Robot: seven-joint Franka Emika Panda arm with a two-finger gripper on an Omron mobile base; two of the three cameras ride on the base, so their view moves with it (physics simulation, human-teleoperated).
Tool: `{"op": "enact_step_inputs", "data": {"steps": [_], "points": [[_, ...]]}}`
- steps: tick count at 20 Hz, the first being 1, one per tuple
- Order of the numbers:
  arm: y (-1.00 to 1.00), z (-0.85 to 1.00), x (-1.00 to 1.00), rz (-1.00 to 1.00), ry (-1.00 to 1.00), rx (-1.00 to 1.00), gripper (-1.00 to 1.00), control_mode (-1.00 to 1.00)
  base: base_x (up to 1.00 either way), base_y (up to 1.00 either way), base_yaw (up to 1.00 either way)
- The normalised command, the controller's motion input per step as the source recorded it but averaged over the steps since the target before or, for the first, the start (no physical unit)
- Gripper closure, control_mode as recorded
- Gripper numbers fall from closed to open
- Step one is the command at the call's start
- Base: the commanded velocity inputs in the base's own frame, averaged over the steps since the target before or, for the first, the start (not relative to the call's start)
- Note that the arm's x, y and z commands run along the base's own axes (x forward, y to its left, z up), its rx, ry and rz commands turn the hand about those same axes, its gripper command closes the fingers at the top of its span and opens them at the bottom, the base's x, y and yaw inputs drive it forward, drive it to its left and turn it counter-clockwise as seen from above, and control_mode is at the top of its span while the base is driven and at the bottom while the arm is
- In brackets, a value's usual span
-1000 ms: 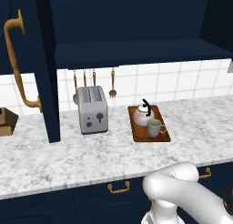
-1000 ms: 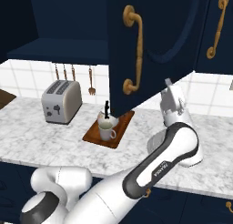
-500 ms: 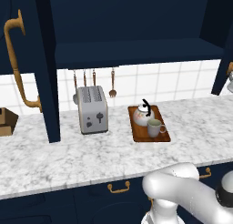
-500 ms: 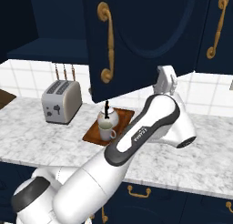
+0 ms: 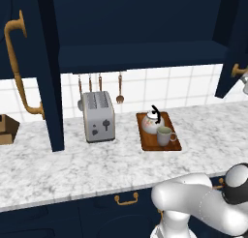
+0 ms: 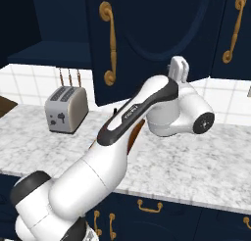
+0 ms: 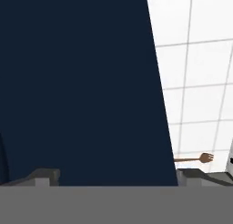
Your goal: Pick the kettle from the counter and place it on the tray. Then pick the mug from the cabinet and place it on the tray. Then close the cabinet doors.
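Note:
The white kettle (image 5: 153, 122) with its black handle and the grey-beige mug (image 5: 164, 135) both stand on the brown wooden tray (image 5: 145, 140) on the marbled counter (image 5: 72, 164). Above, the cabinet (image 5: 135, 58) shows its dark inside. Its left door (image 5: 46, 67) hangs open; its right door (image 5: 231, 43) is part-way swung. My gripper (image 7: 116, 177) is open, only the left fingertip over the navy face of that right door (image 7: 77, 82), the right one past its edge, nothing between them. In the right base view my hand (image 6: 179, 71) is raised beside the door (image 6: 147, 39).
A silver toaster (image 5: 99, 116) stands left of the tray, with utensils (image 5: 119, 89) hanging on the tiled wall behind. A cardboard box (image 5: 7, 129) sits at the far left of the counter. Another navy door (image 6: 235, 29) with a brass handle hangs further right.
The right cabinet door has swung inward, its brass handle shifting left in the right base view. My arm has followed it, elbow lifting and the hand moving left. Kettle and mug stayed put.

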Motion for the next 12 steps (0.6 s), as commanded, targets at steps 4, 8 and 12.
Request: {"op": "enact_step_inputs", "data": {"steps": [4,8,12], "points": [[-0.21,0.05,0.29,0.08,0.03,0.0,-1.0,-1.0,0.0,0.0,0.0],[0.0,0.17,0.45,0.04,0.09,0.02,-1.0,-1.0,0.0,0.0,0.0],[0.02,0.54,0.39,0.0,0.54,-0.09,-1.0,-1.0,0.0,0.0,0.0]]}}
